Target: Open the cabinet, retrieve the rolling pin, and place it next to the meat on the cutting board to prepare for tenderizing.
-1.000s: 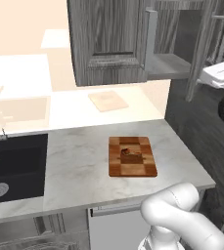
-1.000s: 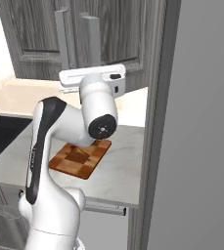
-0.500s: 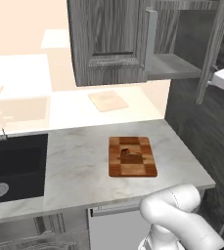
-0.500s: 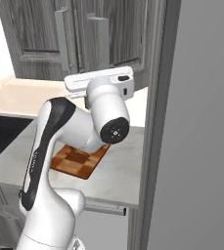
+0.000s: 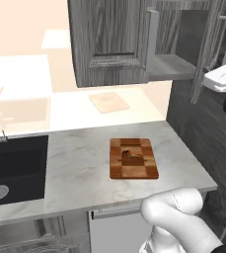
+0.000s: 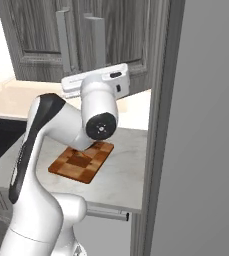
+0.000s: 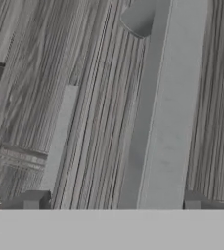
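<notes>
Presently your end effector stands spread, one tip on each side of a silver bar handle on the cabinet, pinching nothing. The bar lies straight ahead of the hand. Its long axis runs up the hand view, across the line between the tips. The right tip sits just beside the bar's edge; whether it touches cannot be told. A second, paler bar lies near the left tip, on the wood-grain face.

One cabinet door stands swung out, edge-on in the left base view, with a bare shelf behind it. Where the rolling pin lies cannot be told; by my judgement you will look for it inside, so the swung door and the bars are what could obstruct your reach.

Below, the cutting board lies flat on the worktop, with the meat on its upper middle. The sink is well apart to the left, and the pale board shape beyond is the cutting board's reflection in the shiny back wall.
</notes>
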